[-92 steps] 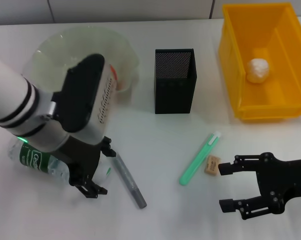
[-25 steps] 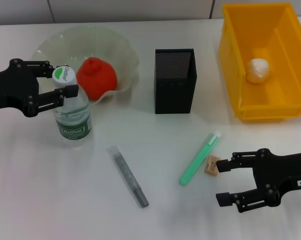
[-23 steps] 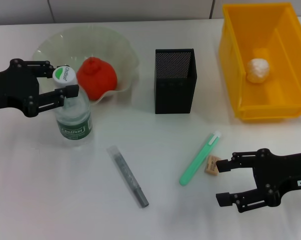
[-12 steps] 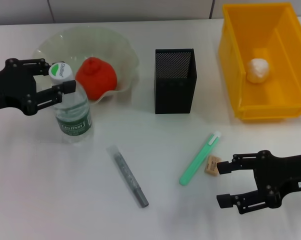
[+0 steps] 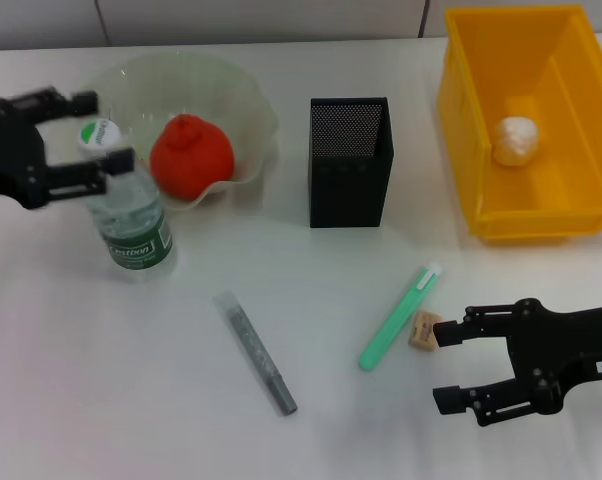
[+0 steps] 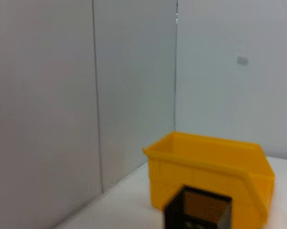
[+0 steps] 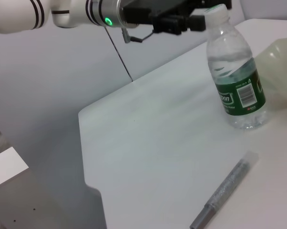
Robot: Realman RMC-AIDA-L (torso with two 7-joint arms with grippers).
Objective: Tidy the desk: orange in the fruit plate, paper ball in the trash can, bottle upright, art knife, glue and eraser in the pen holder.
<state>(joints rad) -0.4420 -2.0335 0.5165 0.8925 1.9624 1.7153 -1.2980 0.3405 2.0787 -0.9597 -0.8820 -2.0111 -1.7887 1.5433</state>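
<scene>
The bottle [image 5: 131, 225] stands on the desk, upright, in front of the fruit plate [image 5: 246, 95]. My left gripper [image 5: 109, 128] is opening around the bottle's cap, letting it go; the right wrist view shows the same gripper at the bottle [image 7: 236, 90]. The orange [image 5: 189, 160] lies in the fruit plate. The paper ball [image 5: 515, 140] rests in the trash can [image 5: 461, 130]. The pen holder [image 5: 349, 175] stands mid-desk. The green art knife [image 5: 399, 316], the eraser [image 5: 423, 331] and the grey glue tube [image 5: 255, 353] lie on the desk. My right gripper [image 5: 443, 367] is open just beside the eraser.
The left wrist view looks across the desk to the trash can [image 6: 210, 167] and the pen holder [image 6: 198, 212] against a grey wall. In the right wrist view the desk's edge [image 7: 86, 143] runs past the glue tube [image 7: 224, 188].
The bottle went from lying down to upright. Over the last second my left gripper shifted left and back with the bottle's cap, and the bottle now stands upright. The right arm stayed put.
</scene>
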